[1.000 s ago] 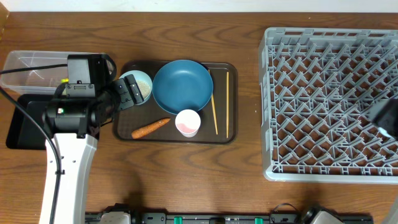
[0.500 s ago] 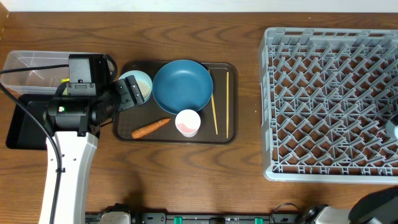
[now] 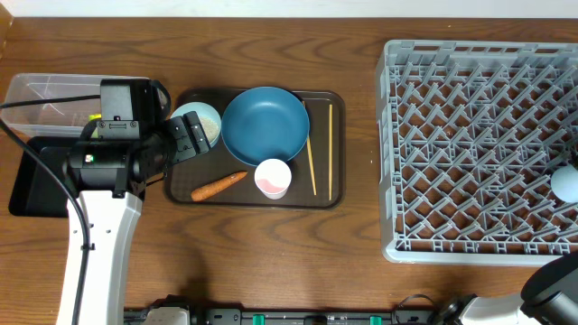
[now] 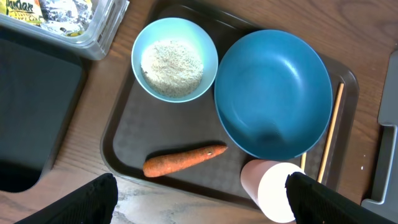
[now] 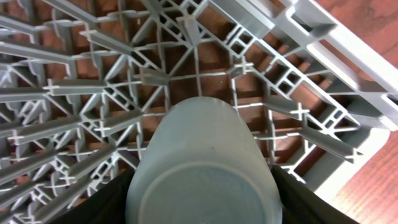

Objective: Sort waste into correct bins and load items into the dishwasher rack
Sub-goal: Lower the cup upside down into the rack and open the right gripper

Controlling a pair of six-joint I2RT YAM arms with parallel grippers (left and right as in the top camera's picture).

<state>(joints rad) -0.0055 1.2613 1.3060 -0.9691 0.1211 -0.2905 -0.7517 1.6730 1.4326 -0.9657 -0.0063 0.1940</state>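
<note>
Overhead view: your left gripper hangs over the left end of the dark brown serving tray, its jaws spread wide with nothing between them. On that tray the small light blue bowl sits at the far left, with the large dark blue bowl just right of it. The pale pink cup stands by the big bowl's near rim, the carrot lies left of that cup, and two chopsticks lie along the right side. The left wrist view shows white rice in the small bowl and a yellow-green wrapper inside the clear tub, with the black tray beside it. The grey dishwasher rack fills the right side, and the light blue cup shows inside it at the right edge. In the right wrist view your right gripper clasps that cup, base toward the camera, above the lattice close to an outer wall. You cannot tell whether the cup touches the floor.
</note>
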